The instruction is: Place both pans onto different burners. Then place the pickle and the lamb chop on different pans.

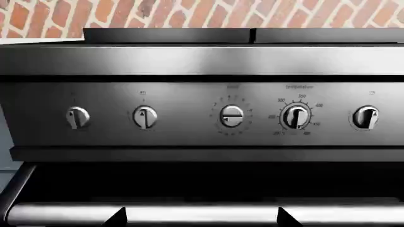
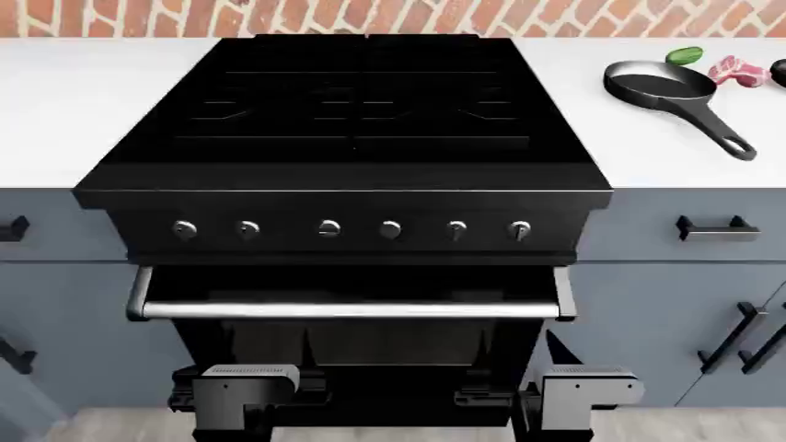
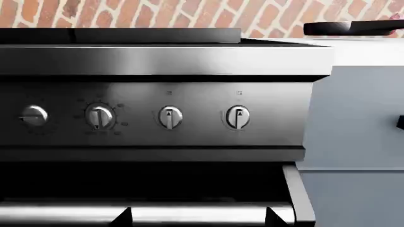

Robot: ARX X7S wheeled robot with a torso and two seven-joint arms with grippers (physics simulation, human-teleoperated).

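The dark grey metal frying pan [image 2: 664, 85] lies on the white counter [image 2: 98, 101] to the right of the black stove top [image 2: 356, 110], its long handle pointing toward the robot and to the right; the green pickle [image 2: 684, 56] and pink lamb chop [image 2: 737, 70] lie just behind it. Both arms hang low before the oven, so I judge the right gripper [image 2: 587, 391] is the nearer one and must go up and rightward. Whether the right or the left gripper [image 2: 246, 391] is wide or narrow, I cannot tell.

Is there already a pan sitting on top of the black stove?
No, the dark grey pan lies on the white counter to the right of the stove, whose burners are bare in the head view.
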